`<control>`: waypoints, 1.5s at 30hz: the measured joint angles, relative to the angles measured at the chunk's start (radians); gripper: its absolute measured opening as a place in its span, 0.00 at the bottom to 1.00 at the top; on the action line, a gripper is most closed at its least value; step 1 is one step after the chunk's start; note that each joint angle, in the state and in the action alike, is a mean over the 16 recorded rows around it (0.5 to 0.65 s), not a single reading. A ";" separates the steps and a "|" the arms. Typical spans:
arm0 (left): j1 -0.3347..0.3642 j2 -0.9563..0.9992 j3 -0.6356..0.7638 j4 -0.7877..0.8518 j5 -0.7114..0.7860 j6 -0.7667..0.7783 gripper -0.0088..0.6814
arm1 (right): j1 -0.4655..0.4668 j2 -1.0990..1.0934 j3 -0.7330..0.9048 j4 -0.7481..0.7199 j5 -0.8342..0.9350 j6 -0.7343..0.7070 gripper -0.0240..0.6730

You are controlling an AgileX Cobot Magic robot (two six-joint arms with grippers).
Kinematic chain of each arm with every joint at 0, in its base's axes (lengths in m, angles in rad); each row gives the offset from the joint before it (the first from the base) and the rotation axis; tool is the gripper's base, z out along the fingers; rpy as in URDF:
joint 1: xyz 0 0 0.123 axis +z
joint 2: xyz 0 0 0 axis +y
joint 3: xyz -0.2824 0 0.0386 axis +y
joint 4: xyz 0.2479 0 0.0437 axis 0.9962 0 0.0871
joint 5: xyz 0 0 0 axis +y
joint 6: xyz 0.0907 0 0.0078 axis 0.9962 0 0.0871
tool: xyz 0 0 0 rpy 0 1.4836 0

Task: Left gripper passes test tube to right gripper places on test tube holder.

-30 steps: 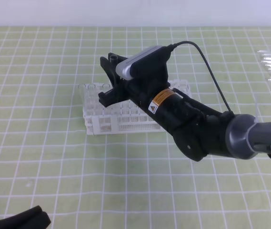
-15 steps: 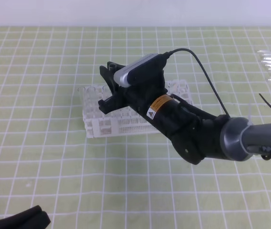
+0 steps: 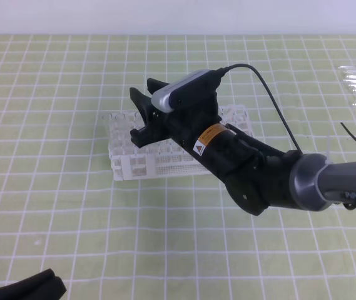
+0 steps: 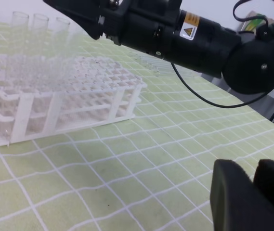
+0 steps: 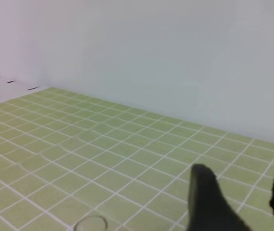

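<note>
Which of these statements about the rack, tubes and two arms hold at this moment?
1. The white plastic lattice rack stands on the green checked mat. True.
2. The right gripper clamps a tube. False: its black fingers are apart with nothing between them.
3. Clear glass tubes stand upright at one end of the rack. True.
4. The left gripper is above the rack. False: it sits by the mat's near-left corner, apart from the rack.

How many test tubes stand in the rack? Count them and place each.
3 test tubes, side by side at the test tube holder's left end; the arm may hide more.
</note>
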 joint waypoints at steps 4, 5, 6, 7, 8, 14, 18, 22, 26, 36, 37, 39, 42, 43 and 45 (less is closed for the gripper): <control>0.000 0.000 0.000 0.000 0.001 0.000 0.03 | 0.000 -0.016 0.000 -0.003 0.007 -0.008 0.08; 0.000 0.001 0.001 0.000 0.001 0.000 0.03 | 0.000 -0.022 0.000 -0.005 0.012 -0.010 0.08; 0.000 0.001 0.001 0.000 0.001 0.000 0.03 | 0.000 -0.029 0.000 -0.008 0.018 -0.012 0.08; 0.000 0.001 0.001 0.000 0.001 -0.001 0.03 | 0.000 -0.038 0.000 -0.012 0.028 -0.014 0.08; 0.000 0.001 0.001 0.000 0.002 -0.001 0.03 | 0.000 -0.048 0.000 -0.016 0.041 -0.016 0.08; 0.000 0.000 0.001 0.000 0.002 -0.001 0.03 | 0.000 -0.164 0.018 -0.049 0.164 -0.024 0.08; 0.000 0.001 0.001 0.000 0.002 -0.002 0.03 | 0.000 -0.294 0.063 -0.070 0.266 -0.022 0.07; 0.000 0.001 0.001 0.000 0.006 -0.002 0.03 | 0.000 -0.464 0.136 -0.087 0.369 -0.001 0.06; 0.000 0.001 0.003 -0.001 0.011 -0.002 0.03 | 0.000 -0.653 0.232 -0.093 0.444 0.025 0.04; 0.000 0.001 0.001 0.000 0.033 0.000 0.03 | 0.000 -1.005 0.443 -0.094 0.558 0.080 0.03; 0.000 0.001 0.000 0.000 0.037 0.000 0.03 | 0.000 -1.023 0.456 -0.094 0.568 0.080 0.03; 0.000 0.000 -0.001 0.000 0.045 0.000 0.03 | 0.000 -1.051 0.477 -0.094 0.589 0.080 0.03; 0.000 0.000 -0.003 0.000 0.057 0.000 0.03 | 0.000 -1.075 0.497 -0.094 0.617 0.080 0.03; 0.000 0.000 -0.003 0.000 0.062 0.000 0.03 | 0.000 -1.079 0.501 -0.094 0.627 0.080 0.03; 0.000 0.000 -0.003 0.000 0.072 0.000 0.03 | -0.003 -1.086 0.508 -0.094 0.650 0.080 0.03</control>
